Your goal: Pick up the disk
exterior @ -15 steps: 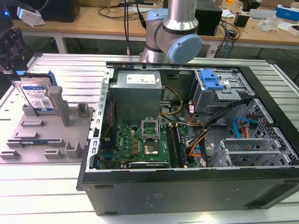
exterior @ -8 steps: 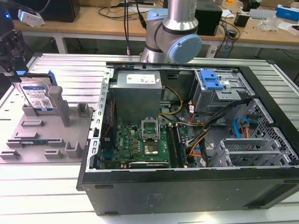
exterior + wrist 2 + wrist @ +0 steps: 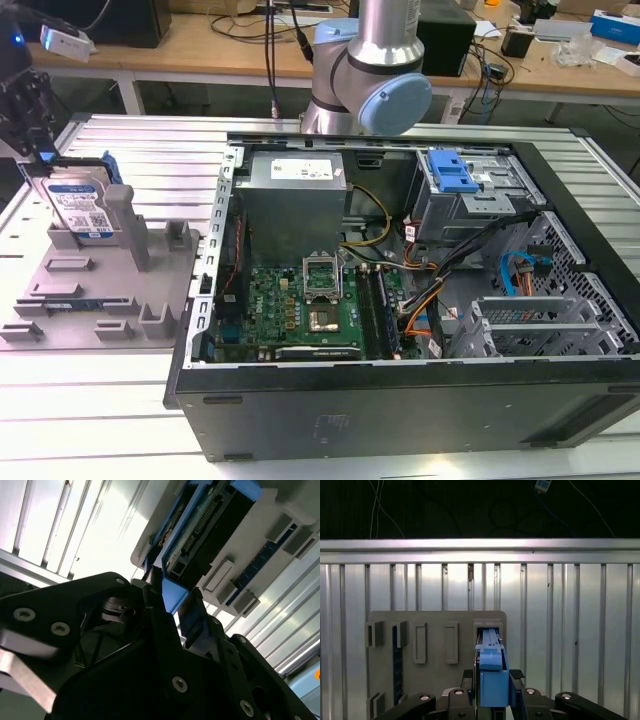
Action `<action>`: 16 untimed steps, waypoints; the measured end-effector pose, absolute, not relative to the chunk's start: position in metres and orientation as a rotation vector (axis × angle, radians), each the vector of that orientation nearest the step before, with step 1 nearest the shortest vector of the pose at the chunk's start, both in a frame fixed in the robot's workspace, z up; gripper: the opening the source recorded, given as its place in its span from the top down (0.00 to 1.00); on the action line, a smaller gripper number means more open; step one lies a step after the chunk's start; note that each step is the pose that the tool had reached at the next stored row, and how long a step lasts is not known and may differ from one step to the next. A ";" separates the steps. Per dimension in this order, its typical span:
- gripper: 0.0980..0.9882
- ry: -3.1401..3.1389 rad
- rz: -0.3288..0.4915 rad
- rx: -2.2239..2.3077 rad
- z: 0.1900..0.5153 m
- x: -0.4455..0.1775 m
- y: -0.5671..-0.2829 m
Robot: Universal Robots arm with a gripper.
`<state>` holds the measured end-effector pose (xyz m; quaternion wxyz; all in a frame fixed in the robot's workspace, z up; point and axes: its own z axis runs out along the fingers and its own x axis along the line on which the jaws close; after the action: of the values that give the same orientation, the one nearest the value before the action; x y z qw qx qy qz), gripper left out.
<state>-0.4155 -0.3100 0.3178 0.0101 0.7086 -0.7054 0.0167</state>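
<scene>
Black gripper (image 3: 492, 674), first wrist view: jaws narrow, apparently pinching the flat silver blue-railed disk (image 3: 492, 652), upright in grey slotted holder (image 3: 435, 625). Second wrist view: shallow rail grip may slip. Exterior view: disk nine o'clock of black computer case (image 3: 400, 410).

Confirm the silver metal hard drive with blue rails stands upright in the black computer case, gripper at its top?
Not in the black computer case: the exterior view shows the silver metal hard drive standing upright in the grey plastic slotted holder tray, gripper at its top.
</scene>
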 end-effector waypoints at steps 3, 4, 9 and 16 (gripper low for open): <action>0.67 -2.202 0.052 2.212 0.316 -0.415 -0.310; 0.67 -2.202 0.052 2.212 0.316 -0.415 -0.310; 0.67 -2.202 0.052 2.212 0.312 -0.415 -0.310; 0.67 -2.201 0.052 2.212 0.307 -0.415 -0.310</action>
<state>-0.4151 -0.3100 0.3068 0.0102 0.7088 -0.7052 0.0167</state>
